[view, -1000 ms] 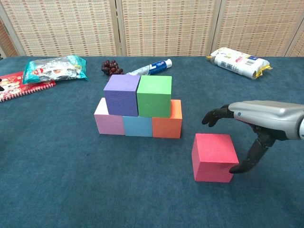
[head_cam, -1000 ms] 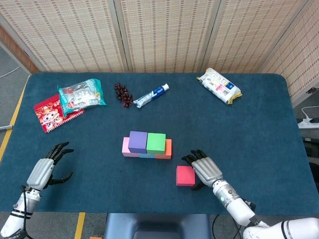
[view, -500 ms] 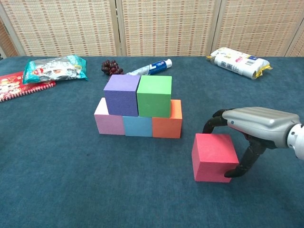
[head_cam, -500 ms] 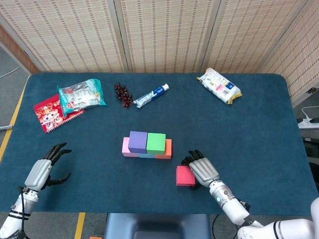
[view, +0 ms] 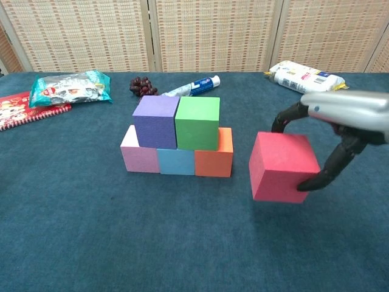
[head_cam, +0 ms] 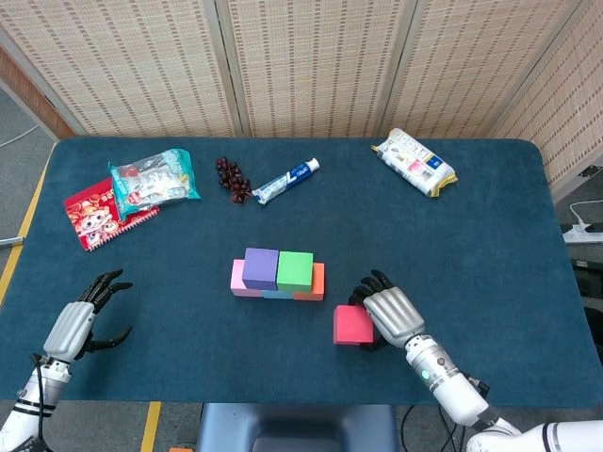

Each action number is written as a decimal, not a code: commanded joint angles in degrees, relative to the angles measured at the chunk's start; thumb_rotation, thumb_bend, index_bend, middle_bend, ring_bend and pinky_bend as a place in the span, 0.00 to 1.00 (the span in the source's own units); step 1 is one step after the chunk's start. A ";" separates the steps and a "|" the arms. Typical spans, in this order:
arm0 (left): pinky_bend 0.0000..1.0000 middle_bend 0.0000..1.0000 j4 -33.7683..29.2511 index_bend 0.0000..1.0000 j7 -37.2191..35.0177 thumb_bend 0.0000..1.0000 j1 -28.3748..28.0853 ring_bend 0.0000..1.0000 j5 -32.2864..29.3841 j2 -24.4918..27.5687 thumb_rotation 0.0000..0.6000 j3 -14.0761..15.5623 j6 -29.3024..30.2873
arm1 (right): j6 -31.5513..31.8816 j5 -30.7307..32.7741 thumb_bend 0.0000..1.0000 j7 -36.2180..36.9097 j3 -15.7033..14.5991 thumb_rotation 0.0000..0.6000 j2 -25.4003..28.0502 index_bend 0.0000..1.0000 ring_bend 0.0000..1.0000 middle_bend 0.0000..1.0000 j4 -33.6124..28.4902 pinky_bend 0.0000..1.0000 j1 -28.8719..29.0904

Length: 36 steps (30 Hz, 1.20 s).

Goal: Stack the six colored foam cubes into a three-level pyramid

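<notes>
A pink (view: 138,157), a light-blue (view: 176,161) and an orange cube (view: 215,159) form a row on the blue table, with a purple cube (view: 157,121) and a green cube (view: 197,123) on top of them. My right hand (view: 340,125) grips a red cube (view: 282,166) from its right side and holds it slightly tilted just above the table, to the right of the stack. The head view shows the same red cube (head_cam: 351,325) in my right hand (head_cam: 391,314). My left hand (head_cam: 83,320) hovers open at the table's front left, holding nothing.
Along the far side lie a red booklet (head_cam: 94,214), a teal snack bag (head_cam: 153,179), dark grapes (head_cam: 232,179), a toothpaste tube (head_cam: 285,181) and a white-and-yellow packet (head_cam: 415,162). The table's front edge (head_cam: 283,403) runs close below both hands.
My right hand has closed on the red cube and lifted it off the table, tilting it. My left hand has stayed about where it was.
</notes>
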 commanded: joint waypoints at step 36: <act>0.16 0.03 -0.20 0.19 0.00 0.31 0.81 0.00 -0.41 0.15 1.00 0.04 -0.10 | -11.35 58.07 0.18 -5.87 13.81 1.00 0.31 0.59 0.21 0.38 10.70 0.15 45.57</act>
